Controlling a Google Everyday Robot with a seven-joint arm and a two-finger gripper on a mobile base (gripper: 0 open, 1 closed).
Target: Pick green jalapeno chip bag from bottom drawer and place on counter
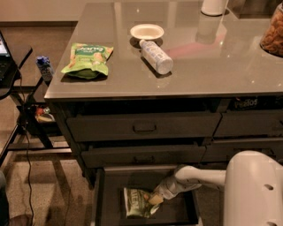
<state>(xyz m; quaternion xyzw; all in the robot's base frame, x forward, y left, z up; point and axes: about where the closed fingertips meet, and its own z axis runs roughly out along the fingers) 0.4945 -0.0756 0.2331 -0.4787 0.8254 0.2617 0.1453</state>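
The green jalapeno chip bag (136, 203), dull olive with pale lettering, lies in the open bottom drawer (145, 171) at the foot of the dark cabinet. My gripper (154, 199) reaches down into the drawer from the right on the white arm (201, 176) and sits at the bag's right edge, touching it. The counter (208, 62) is the glossy grey top above.
On the counter lie a brighter green bag (87, 60), a white bowl (147, 31), a lying white bottle (156, 56), a white cup (214, 6) and a snack jar (273, 33). Two shallower handled drawers (143, 128) sit above. A black side desk (13, 66) stands at the left.
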